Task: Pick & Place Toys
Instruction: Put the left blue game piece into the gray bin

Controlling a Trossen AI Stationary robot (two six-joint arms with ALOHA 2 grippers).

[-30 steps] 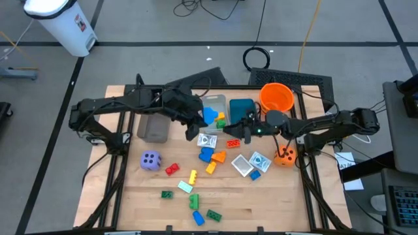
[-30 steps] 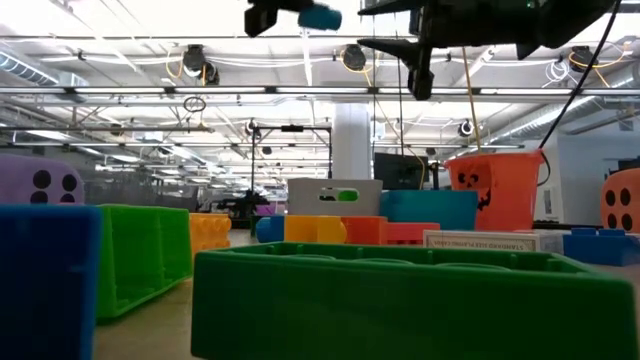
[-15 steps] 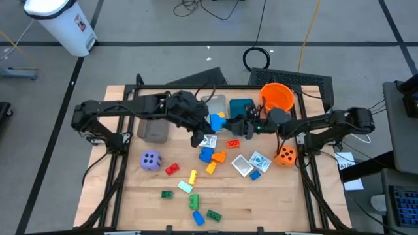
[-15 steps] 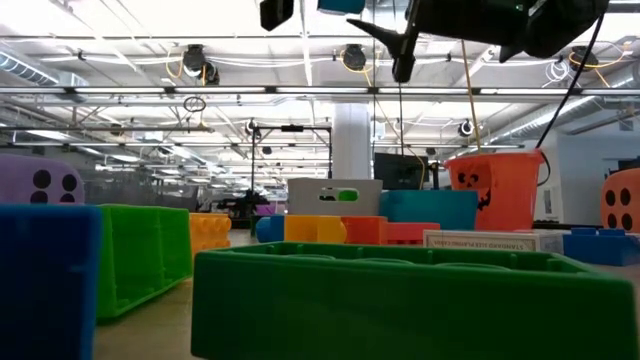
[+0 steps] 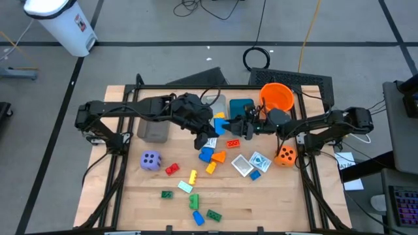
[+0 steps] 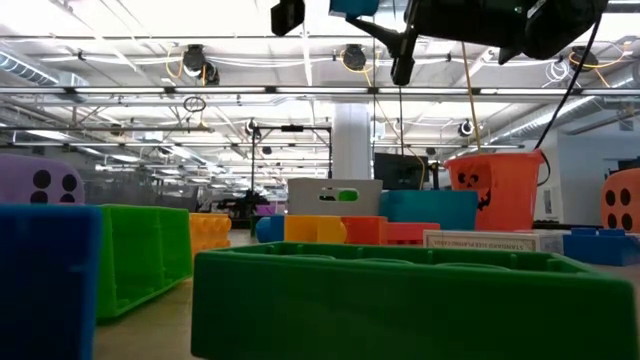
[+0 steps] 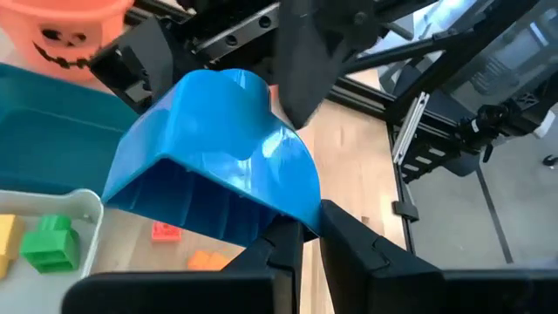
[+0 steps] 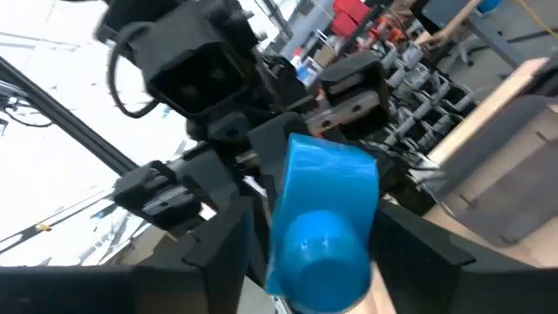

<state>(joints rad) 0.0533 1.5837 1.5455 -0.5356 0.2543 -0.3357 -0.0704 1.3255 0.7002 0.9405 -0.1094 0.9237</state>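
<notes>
Both arms reach inward from opposite sides and meet above the middle of the counter, raised well off its surface. The left gripper (image 5: 213, 122) is clamped on a blue brick (image 7: 218, 153). The right gripper (image 5: 240, 125) faces it at close range, its fingers (image 8: 234, 244) straddling the same brick.

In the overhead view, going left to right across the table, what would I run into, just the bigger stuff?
Grey bin → purple dice → left gripper holding a blue brick → right gripper → orange bucket → orange dice.
</notes>
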